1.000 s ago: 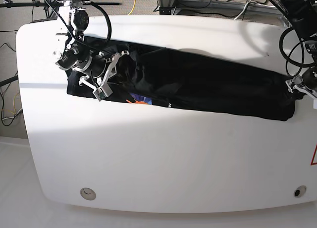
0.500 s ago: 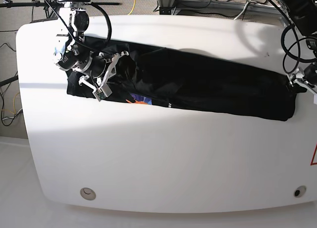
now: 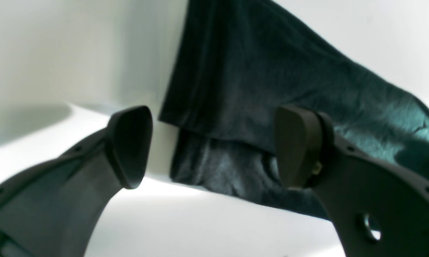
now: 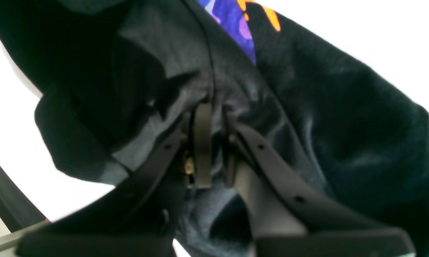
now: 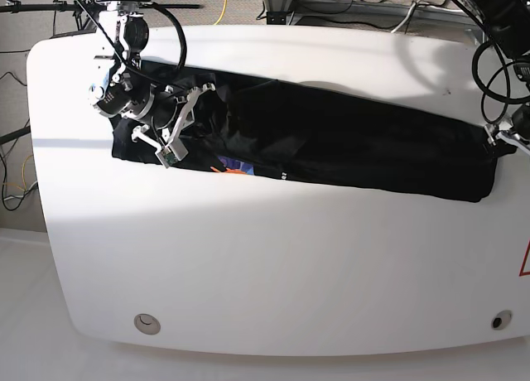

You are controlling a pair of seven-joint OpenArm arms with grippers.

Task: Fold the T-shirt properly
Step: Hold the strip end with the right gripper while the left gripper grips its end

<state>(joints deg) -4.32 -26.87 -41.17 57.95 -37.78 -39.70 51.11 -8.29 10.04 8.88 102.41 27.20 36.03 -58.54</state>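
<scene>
The black T-shirt (image 5: 348, 145) lies folded into a long band across the white table (image 5: 273, 257). A bit of its orange, purple and blue print (image 5: 232, 166) shows at the front edge near the left end. My right gripper (image 4: 214, 117) is shut and empty above the T-shirt (image 4: 342, 117) close to the print (image 4: 235, 21); in the base view it (image 5: 197, 116) sits over the band's left end. My left gripper (image 3: 214, 142) hangs open just off the band's right end (image 3: 257, 78), fingers wide apart, nothing pinched. In the base view it (image 5: 507, 135) is at the right edge.
Cables and stand legs (image 5: 331, 0) crowd the floor behind the table's far edge. Two round grommets sit near the front corners (image 5: 147, 321) (image 5: 498, 320). A red mark (image 5: 526, 261) shows at the right edge. Bare tabletop lies in front of the shirt.
My left gripper has drifted slightly to the right, still open. The right gripper stays shut above the cloth, barely shifted.
</scene>
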